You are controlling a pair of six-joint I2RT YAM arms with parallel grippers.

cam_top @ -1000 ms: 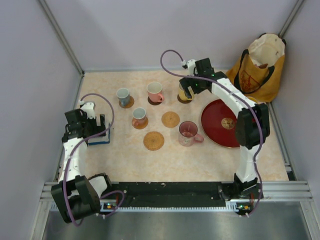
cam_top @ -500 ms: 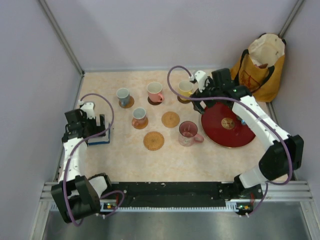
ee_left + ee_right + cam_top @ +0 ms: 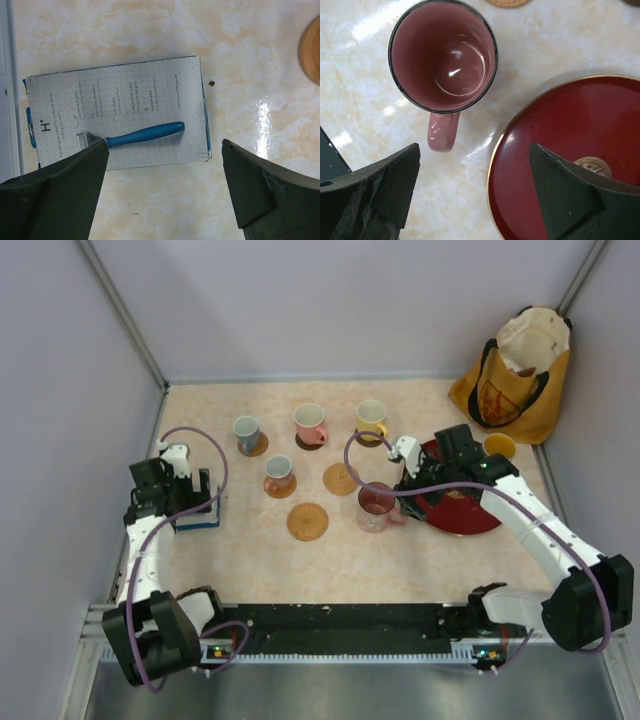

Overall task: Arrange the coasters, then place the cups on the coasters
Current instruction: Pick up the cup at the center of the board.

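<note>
The left arm point(image 3: 148, 545) and right arm point(image 3: 535, 528) are each built of slim white link shells joined by bulky black joint housings, with a black block at the wrist. A thin purple cable point(image 3: 224, 468) loops loose off each wrist and runs along the limb. The left gripper point(image 3: 165, 150) and right gripper point(image 3: 474, 150) both carry two dark, matte, wedge-shaped fingers point(image 3: 60, 187) with slightly rough edges.

Four cups point(image 3: 311, 423) on coasters point(image 3: 258, 449); pink cup point(image 3: 376, 506) off; two coasters bare.
</note>
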